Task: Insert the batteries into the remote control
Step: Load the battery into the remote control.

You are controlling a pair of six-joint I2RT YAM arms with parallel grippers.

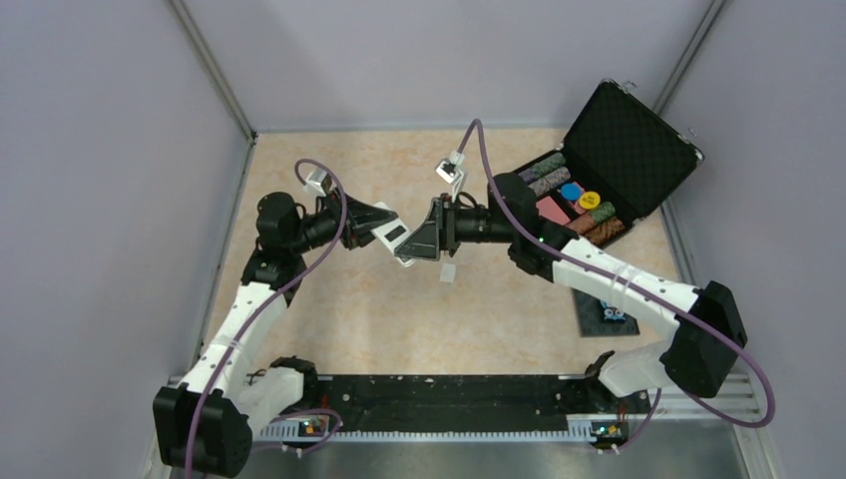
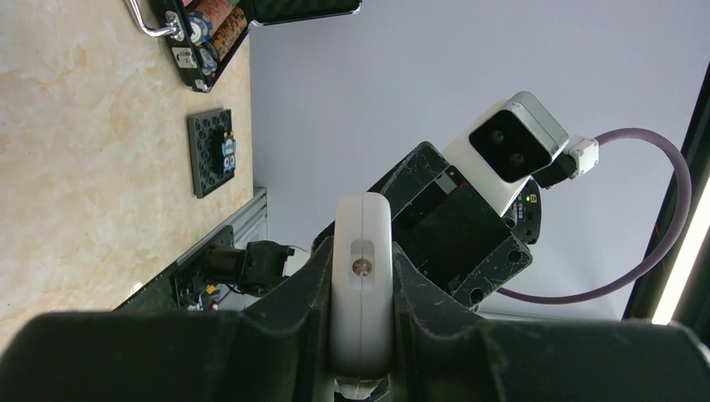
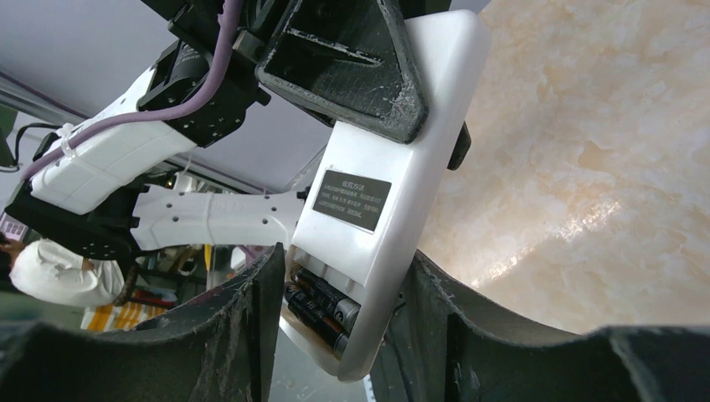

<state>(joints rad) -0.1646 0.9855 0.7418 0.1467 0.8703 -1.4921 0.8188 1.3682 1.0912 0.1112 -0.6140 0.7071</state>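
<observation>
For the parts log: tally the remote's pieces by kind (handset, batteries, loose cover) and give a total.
Remote control: 1
Batteries: 2, in its open compartment
White cover piece: 1, lying loose
Total: 4

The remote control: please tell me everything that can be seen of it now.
The remote control is a white, plastic-looking handset held in the air, its plain back with a dark label showing. The left gripper clamps one end. At the other end the compartment is open, with two dark batteries inside, side by side. The right gripper flanks that end; contact is unclear.
</observation>
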